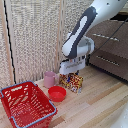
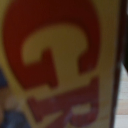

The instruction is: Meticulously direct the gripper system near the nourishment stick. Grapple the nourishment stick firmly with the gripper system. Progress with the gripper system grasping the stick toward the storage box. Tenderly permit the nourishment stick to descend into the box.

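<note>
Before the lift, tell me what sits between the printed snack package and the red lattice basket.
The small red bowl sits on the wooden table between the red, yellow and orange snack package and the red lattice shopping basket. The pink mug stands just behind that line. Both are low, so a lifted carry should clear them.

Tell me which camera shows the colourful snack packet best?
The exterior view. There the snack packet stands whole on the wooden table, under the gripper, beside the pink mug and red bowl. The wrist view is so close that it shows only blurred red lettering on the packet's yellow face.
</note>
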You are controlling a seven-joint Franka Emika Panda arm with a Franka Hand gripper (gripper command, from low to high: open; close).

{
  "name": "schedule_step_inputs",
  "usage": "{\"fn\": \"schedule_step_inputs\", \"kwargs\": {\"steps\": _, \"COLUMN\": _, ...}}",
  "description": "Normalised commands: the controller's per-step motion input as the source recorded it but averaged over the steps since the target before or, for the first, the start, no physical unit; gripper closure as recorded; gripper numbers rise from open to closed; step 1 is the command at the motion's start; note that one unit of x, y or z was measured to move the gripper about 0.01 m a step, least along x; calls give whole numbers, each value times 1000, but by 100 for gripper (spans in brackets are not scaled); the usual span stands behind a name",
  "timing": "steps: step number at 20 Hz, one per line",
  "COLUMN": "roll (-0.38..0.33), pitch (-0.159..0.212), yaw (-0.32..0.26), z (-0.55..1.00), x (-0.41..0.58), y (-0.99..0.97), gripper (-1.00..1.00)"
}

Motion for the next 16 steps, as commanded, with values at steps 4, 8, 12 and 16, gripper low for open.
{"fn": "schedule_step_inputs", "kwargs": {"steps": 4, "roll": 0, "pitch": 0, "yaw": -112, "z": 0, "x": -173, "y": 0, "gripper": 100}}
{"fn": "schedule_step_inputs", "kwargs": {"steps": 8, "roll": 0, "pitch": 0, "yaw": -114, "z": 38, "x": -82, "y": 0, "gripper": 100}}
{"fn": "schedule_step_inputs", "kwargs": {"steps": 12, "roll": 6, "pitch": 36, "yaw": -84, "z": 394, "x": -9, "y": -4, "gripper": 100}}
{"fn": "schedule_step_inputs", "kwargs": {"steps": 16, "roll": 37, "pitch": 89, "yaw": -17, "z": 703, "x": 29, "y": -68, "gripper": 100}}
